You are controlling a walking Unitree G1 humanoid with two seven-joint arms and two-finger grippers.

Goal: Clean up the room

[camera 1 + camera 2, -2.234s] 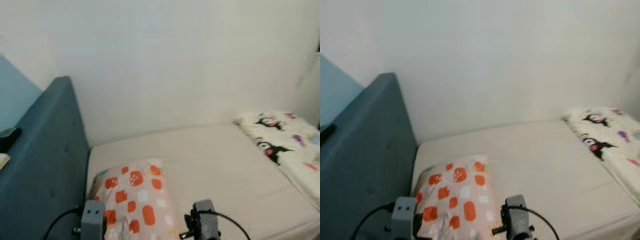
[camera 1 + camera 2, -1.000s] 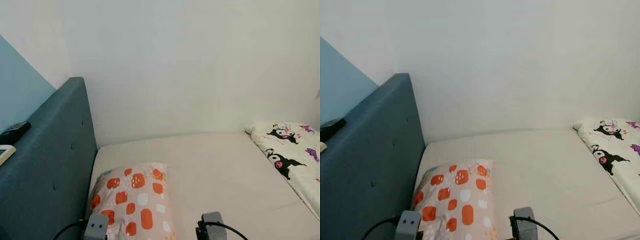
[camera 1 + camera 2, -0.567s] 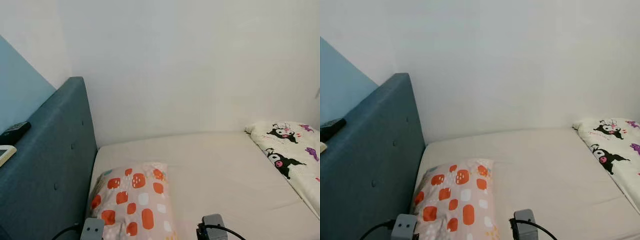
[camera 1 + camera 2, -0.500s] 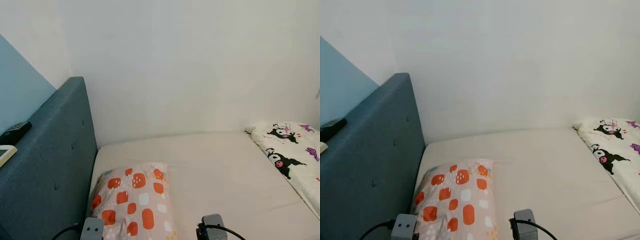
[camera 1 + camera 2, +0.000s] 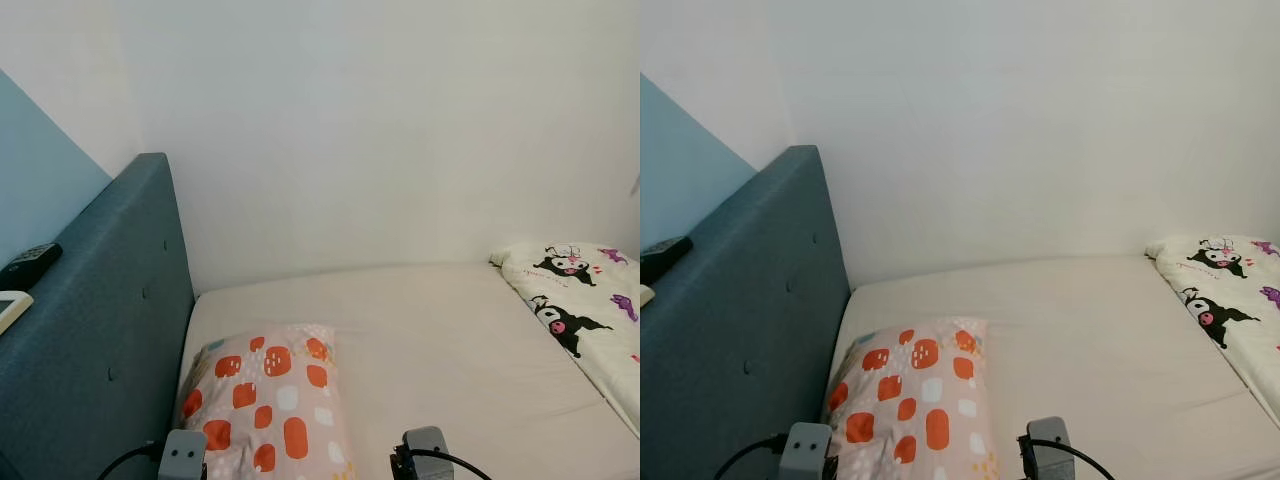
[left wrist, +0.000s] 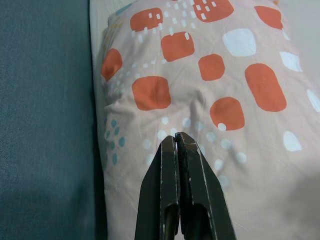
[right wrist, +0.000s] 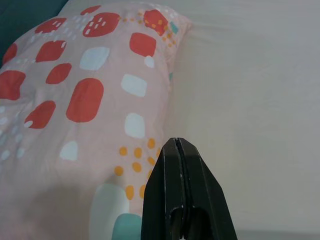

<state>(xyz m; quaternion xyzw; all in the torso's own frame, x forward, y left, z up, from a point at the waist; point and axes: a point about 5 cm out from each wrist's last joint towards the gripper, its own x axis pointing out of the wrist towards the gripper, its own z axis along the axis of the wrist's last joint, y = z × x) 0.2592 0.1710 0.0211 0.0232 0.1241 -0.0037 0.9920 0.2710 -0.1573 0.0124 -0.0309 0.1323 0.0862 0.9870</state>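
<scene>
- Pink cotton printed with orange and white blotches covered the pillow (image 5: 264, 398), which lay flat at the head of the bed, its long side touching the headboard at 9 o'clock.
- Left gripper (image 6: 176, 141) hung over the pillow's headboard side, its two black fingers pressed together with nothing between them.
- Right gripper (image 7: 176, 144) hung over the pillow's opposite edge, where fabric met sheet, fingers likewise pinched closed and empty.
- Cream mattress (image 5: 440, 345) stretched away bare toward 3 o'clock.
- Teal padded headboard (image 5: 95, 350) stood upright along the mattress.
- At 3 o'clock, well apart from the pillow, lay a white blanket (image 5: 585, 315) with black cartoon figures.
- On the headboard's top, near 9 o'clock, rested a dark remote (image 5: 28, 266) and beside it a pale flat object (image 5: 12, 308).
</scene>
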